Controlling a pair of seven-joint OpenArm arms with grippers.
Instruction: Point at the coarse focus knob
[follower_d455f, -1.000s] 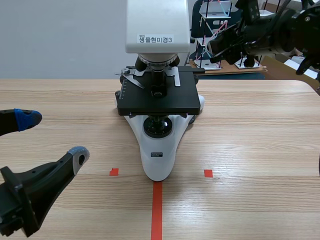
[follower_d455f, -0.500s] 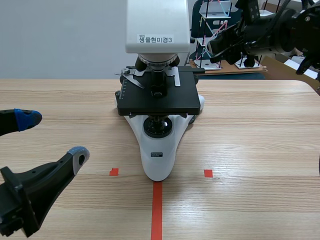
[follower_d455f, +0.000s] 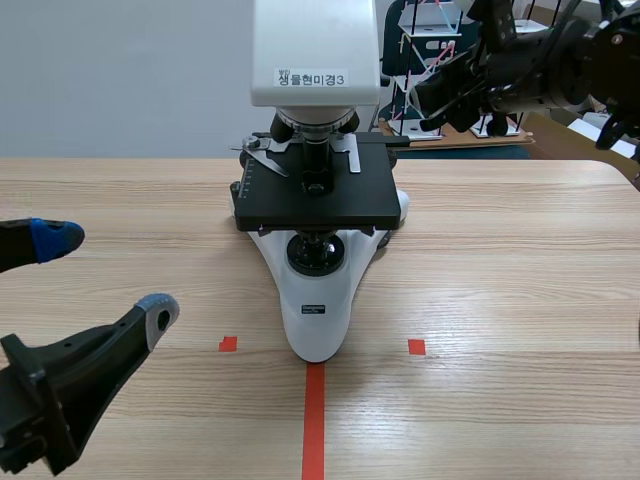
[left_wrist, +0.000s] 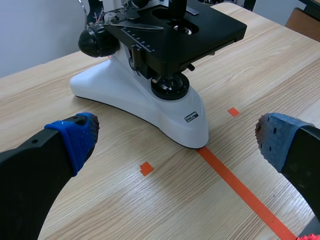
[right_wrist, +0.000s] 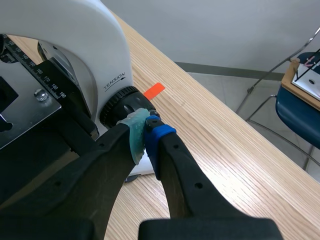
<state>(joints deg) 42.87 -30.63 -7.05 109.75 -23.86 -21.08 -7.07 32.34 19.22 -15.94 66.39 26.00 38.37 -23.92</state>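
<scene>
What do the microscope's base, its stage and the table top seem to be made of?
Base: smooth white, soft sheen with highlights; painted metal or moulded plastic, cannot tell which.
Stage: flat matte black, probably coated metal.
Table: pale wood grain, even and satin; wood or a wood-look laminate.

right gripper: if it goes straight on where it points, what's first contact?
The black ridged focus knob on the side of the microscope. The shut right gripper has its tips right at it, possibly touching; depth is unclear.
</scene>
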